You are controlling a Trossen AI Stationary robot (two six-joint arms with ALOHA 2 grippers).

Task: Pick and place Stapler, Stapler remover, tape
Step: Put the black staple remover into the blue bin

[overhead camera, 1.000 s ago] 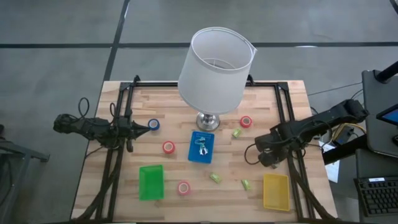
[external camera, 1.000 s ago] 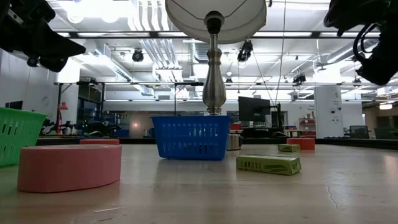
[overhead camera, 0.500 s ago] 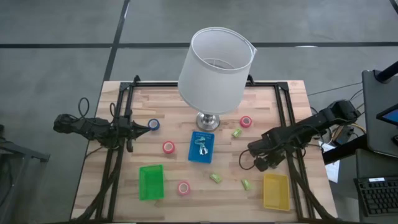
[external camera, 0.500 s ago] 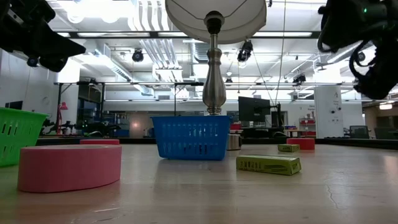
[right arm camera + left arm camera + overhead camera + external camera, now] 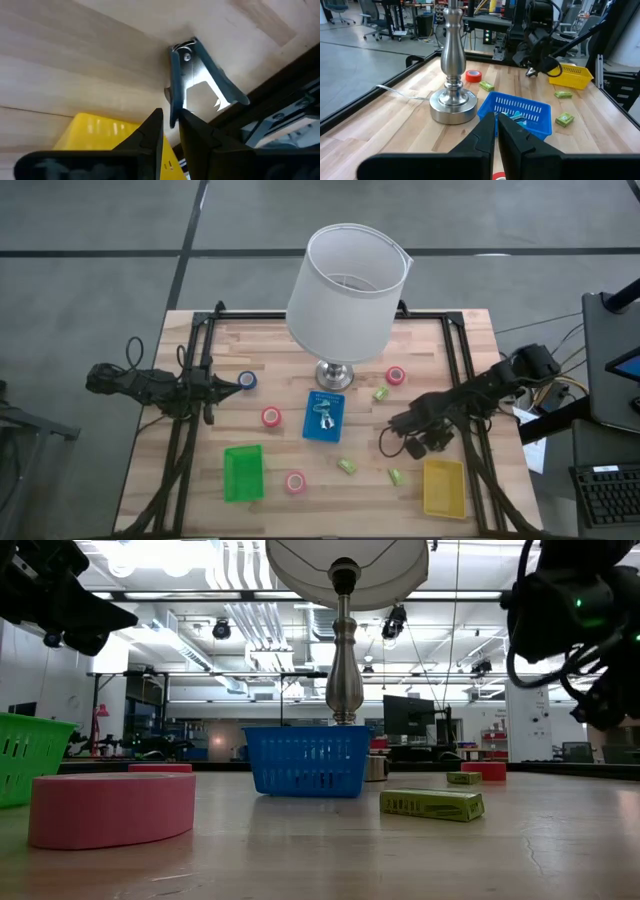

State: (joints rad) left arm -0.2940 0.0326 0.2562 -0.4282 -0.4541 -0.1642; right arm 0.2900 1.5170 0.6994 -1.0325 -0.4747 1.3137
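1. A white-shaded metal lamp (image 5: pixel 343 305) stands mid-tabletop (image 5: pixel 275 350), its base just behind the blue plastic basket (image 5: pixel 324 418).
2. The right gripper (image 5: pixel 431 442) has moved left, jaws narrowing around a blue-and-metal staple remover (image 5: pixel 192 75) beside the yellow basket (image 5: pixel 443 487); left gripper (image 5: pixel 245 381) clenched, empty.
3. Tape rolls: three red (image 5: pixel 271 417), one blue (image 5: pixel 247 381); three green boxes (image 5: pixel 346 466); three baskets.
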